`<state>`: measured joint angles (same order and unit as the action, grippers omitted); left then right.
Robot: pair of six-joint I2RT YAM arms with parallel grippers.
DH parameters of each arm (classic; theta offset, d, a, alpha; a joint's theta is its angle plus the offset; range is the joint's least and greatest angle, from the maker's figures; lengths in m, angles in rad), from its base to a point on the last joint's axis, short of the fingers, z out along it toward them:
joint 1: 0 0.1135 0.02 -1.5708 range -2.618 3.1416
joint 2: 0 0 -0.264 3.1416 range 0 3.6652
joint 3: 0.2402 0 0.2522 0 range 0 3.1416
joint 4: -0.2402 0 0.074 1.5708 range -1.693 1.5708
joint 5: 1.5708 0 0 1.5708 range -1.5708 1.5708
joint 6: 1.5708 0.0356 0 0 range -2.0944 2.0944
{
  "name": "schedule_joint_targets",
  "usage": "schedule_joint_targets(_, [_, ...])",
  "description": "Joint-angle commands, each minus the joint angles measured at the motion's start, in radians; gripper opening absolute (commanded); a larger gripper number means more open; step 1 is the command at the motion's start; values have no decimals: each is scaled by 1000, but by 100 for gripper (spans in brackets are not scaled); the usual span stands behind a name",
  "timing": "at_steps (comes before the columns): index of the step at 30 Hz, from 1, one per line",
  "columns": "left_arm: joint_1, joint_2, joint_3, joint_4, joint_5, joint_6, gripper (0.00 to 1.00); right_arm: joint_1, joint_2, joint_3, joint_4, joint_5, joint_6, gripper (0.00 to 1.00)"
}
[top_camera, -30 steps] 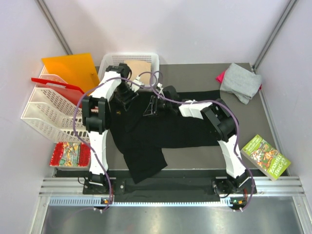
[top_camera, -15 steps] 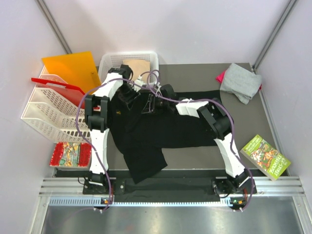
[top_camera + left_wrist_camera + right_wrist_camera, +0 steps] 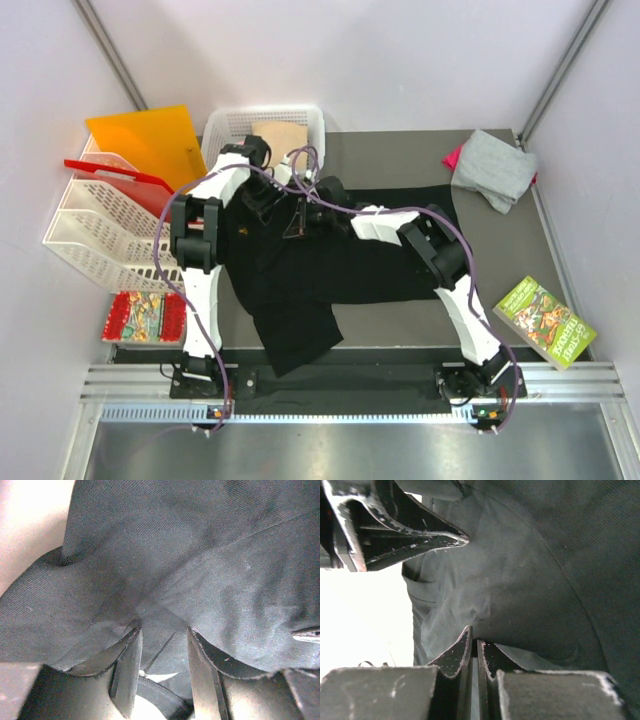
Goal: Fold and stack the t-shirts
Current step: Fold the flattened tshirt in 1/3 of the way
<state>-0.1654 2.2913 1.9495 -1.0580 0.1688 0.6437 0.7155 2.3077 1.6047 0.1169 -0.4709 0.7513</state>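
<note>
While the grey t-shirt lies as a folded bundle on top of the pink t-shirt at the far right corner of the bench, the black t-shirt is nowhere near that state. It sprawls across the middle of the bench, with one part trailing toward the near edge and its broad body reaching to the right.

Both arms meet over its far left portion, just beside the white basket, in which the tan t-shirt lies flat. The right tool is clenched, its fingers all but meeting on a thin fold of the black cloth. The left tool sits close by, with the bare tips of its fingers in front of the black cloth. Those fingers stand somewhat apart, and I cannot tell whether they touch the cloth or merely hover over it.

By my reading the task is in its early part. One shirt looks folded, the pink one shows only a corner so its state is unclear, and there is no common stack. The bulk of the work seems left: folding the black shirt, bringing the tan one out, and piling all four together.
</note>
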Motion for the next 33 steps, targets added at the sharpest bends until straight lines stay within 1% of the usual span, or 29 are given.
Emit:
schedule_joint_targets(1, [24, 50, -72, -45, -127, -30, 46, 41, -94, 26, -52, -11, -69, 1])
schedule_joint_targets(2, [24, 48, -78, -46, -127, -27, 46, 41, -118, 43, -72, -9, -78, 2])
schedule_joint_targets(3, [24, 45, -81, -46, -127, -26, 46, 41, -128, 55, -104, -12, -93, 5])
schedule_joint_targets(5, [24, 42, -89, -46, -127, -21, 46, 42, -133, 99, -114, -31, -104, 11])
schedule_joint_targets(6, [24, 42, -90, -48, -129, -21, 46, 42, -123, 124, -167, -55, -105, 17])
schedule_joint_targets(7, [24, 40, -93, -51, -127, -16, 46, 44, -108, 153, -189, -72, -110, 18])
schedule_joint_targets(8, [24, 40, -95, -51, -127, -16, 45, 48, -59, 225, -213, -84, -124, 21])
schedule_joint_targets(9, [24, 40, -95, -53, -127, -16, 45, 52, -33, 262, -259, -103, -133, 31])
schedule_joint_targets(10, [24, 40, -96, -53, -129, -16, 45, 55, -4, 327, -275, -112, -142, 37])
schedule_joint_targets(11, [24, 40, -98, -53, -127, -16, 45, 55, 52, 365, -293, -120, -159, 40])
schedule_joint_targets(12, [24, 39, -98, -56, -127, -19, 45, 55, 74, 398, -340, -121, -174, 46])
schedule_joint_targets(13, [24, 39, -103, -57, -124, -21, 45, 55, 93, 435, -353, -117, -188, 50])
schedule_joint_targets(15, [24, 31, -109, -54, -124, -21, 45, 56, 111, 442, -384, -89, -220, 62])
schedule_joint_targets(18, [23, 22, -126, -43, -127, -24, 45, 56, 82, 378, -415, -55, -265, 64])
schedule_joint_targets(19, [24, 22, -127, -43, -126, -26, 45, 56, 43, 294, -405, -46, -273, 64])
schedule_joint_targets(22, [24, 23, -127, -43, -123, -24, 45, 55, -17, 158, -385, -11, -300, 65])
schedule_joint_targets(25, [23, 28, -120, -43, -120, -27, 45, 53, -39, 86, -399, 23, -336, 64])
schedule_joint_targets(28, [23, 31, -116, -48, -117, -32, 45, 50, -48, 40, -384, 32, -345, 62])
schedule_joint_targets(33, [23, 22, -132, -48, -124, -32, 44, 50, -42, 38, -359, 26, -323, 59])
